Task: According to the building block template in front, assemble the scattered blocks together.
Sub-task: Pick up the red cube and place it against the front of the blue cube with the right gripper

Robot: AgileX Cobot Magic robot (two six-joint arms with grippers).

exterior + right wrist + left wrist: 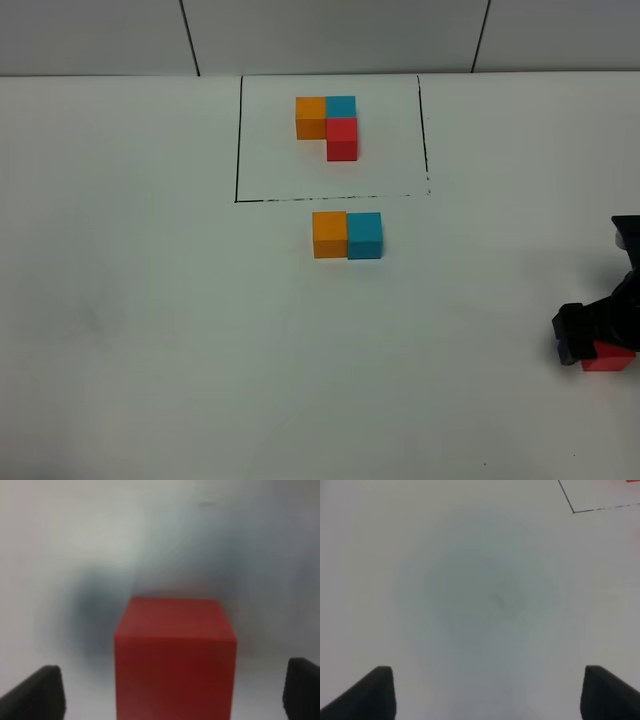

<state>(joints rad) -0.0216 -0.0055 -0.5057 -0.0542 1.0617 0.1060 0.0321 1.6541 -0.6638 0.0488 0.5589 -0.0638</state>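
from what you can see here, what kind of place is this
Probably a robot test bench in a lab: a plain white table, a hand-drawn black rectangle framing a three-cube template, and the right end effector around a loose red cube.

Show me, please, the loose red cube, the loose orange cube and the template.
loose red cube (pixel 175 655), right wrist view, front face
loose orange cube (pixel 329 225), exterior high view, top face
template (pixel 342 130), exterior high view, red cube's top

White table (pixel 150 330), black-framed template (pixel 328 128), orange cube (pixel 329 235) touching teal cube (pixel 365 235), red cube (pixel 610 358) apart
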